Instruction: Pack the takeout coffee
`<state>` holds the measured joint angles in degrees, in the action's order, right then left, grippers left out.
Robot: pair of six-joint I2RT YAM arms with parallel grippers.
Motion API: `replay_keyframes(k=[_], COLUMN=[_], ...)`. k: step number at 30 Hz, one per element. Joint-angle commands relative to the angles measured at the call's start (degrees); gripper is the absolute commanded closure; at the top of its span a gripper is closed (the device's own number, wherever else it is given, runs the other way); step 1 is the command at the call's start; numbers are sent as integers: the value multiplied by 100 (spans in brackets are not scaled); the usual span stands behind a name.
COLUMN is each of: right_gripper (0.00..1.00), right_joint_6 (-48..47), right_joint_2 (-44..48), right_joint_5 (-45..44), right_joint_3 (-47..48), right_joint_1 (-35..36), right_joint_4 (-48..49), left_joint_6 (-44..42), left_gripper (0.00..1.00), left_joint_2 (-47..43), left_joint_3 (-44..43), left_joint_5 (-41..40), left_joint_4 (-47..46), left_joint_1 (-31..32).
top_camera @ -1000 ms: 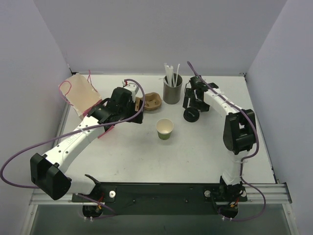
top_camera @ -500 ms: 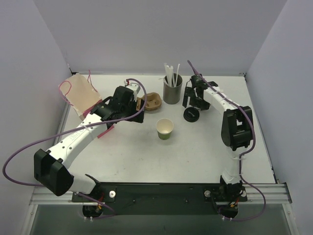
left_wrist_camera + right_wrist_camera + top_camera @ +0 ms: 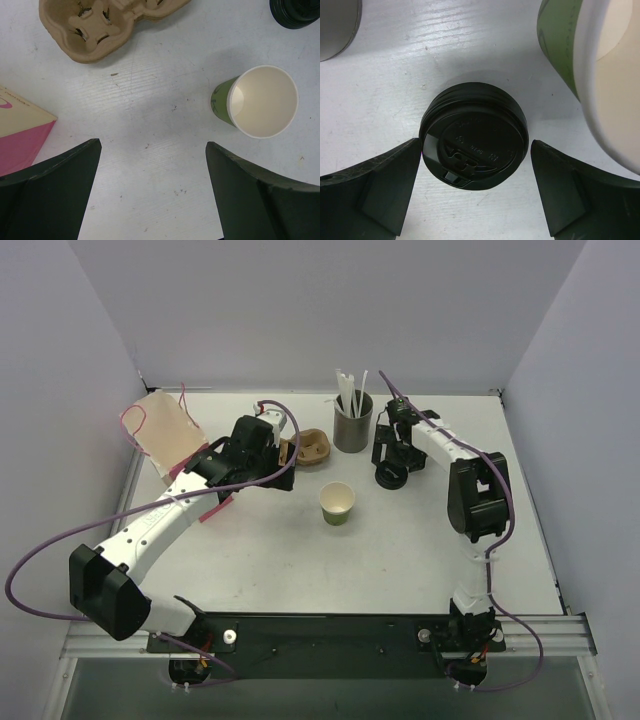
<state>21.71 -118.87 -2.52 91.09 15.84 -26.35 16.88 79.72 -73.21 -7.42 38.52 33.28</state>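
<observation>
We are finding the black lid lying on the table (image 3: 400, 550), right of the open cup (image 3: 338, 504) and slightly behind it. The straw holder (image 3: 352, 426) is standing behind both, with the cup carrier (image 3: 312, 448) lying just to its left. The paper bag (image 3: 165, 435) is sitting at the far left edge.

Black round lid (image 3: 474, 136): ribbed rim, embossed top up, sip hole visible, level on white table (image 3: 445, 40).
</observation>
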Motion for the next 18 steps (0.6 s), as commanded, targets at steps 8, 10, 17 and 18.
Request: replay_keyframes(k=[8, 10, 17, 18], right_gripper=[16, 17, 17, 17], right_joint_6=[-45, -44, -27, -27], right_joint_2=[-75, -75, -119, -119], right_joint_5=[15, 33, 24, 24], right_joint_3=[120, 102, 76, 67], right_joint_1=[16, 25, 51, 51], right_joint_4=[-81, -90, -81, -81], left_joint_6=[-71, -71, -62, -62], left_gripper=[3, 2, 3, 3], left_joint_2=[26, 35, 35, 43], left_joint_3=[-281, -273, -273, -264], left_joint_5=[21, 30, 39, 39], left_joint_4=[-38, -47, -47, -47], left_joint_1=[-23, -23, -23, -23])
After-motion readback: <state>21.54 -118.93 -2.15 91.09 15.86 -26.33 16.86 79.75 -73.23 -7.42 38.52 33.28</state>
